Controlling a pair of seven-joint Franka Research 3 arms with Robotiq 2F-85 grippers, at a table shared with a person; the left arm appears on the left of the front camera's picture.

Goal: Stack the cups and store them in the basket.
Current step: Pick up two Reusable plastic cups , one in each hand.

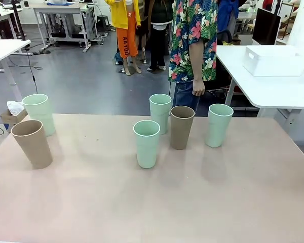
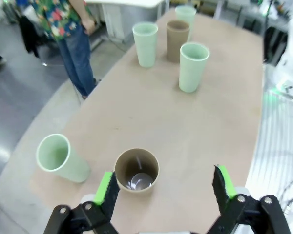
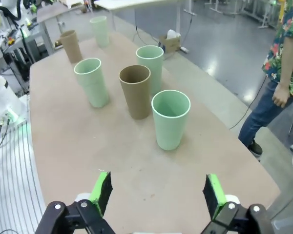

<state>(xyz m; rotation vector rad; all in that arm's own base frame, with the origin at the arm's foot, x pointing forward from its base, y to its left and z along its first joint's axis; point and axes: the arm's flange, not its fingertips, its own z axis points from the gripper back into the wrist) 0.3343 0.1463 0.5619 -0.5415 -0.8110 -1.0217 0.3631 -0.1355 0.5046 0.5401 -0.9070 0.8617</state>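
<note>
Tan matte tumbler [image 2: 136,170] upright just ahead of left gripper [image 2: 165,183], a bit off-centre; pale mint tumbler [image 3: 170,119] ahead of right gripper [image 3: 157,191]. Both spread wide, gripping nothing.

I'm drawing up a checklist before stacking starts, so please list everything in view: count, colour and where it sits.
mint green cups: four, pale mint; three standing in the middle group, one at the table's far left.
tan brown cups: two, tan; one in the middle group, one at the left, in front of the mint one.
basket: one, white; on the neighbouring white table, far right.
table: one, pale pinkish tan; under all six cups.
people: several; one, floral shirt, jeans, standing at the far edge, the others further back.
left gripper: one, black, green pads; open, by the left tan cup.
right gripper: one, black, green pads; open, over bare table.
</note>
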